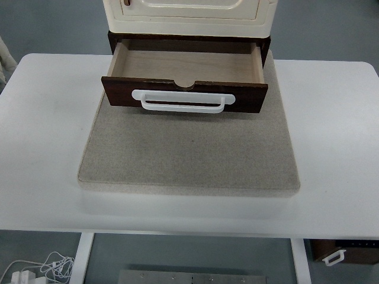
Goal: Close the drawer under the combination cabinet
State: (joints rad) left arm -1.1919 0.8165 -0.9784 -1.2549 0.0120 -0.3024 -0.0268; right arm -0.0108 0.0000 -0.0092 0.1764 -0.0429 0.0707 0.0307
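The drawer (185, 83) is seen pulled fully out toward the near edge of the desk (47, 148), under the cream cabinet (188, 13), over a grey mat (189, 154). Its dark front w/ white handle (183, 102) runs left-right, approx. centred, so the push is judged to go straight away from the robot. Neither arm is in view; state of the fingers can't be told, nor which hand is nearer.

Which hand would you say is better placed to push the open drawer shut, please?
Neither hand is in view, so placement cannot decide. The drawer stands open, its white handle roughly central on the table; either could reach.
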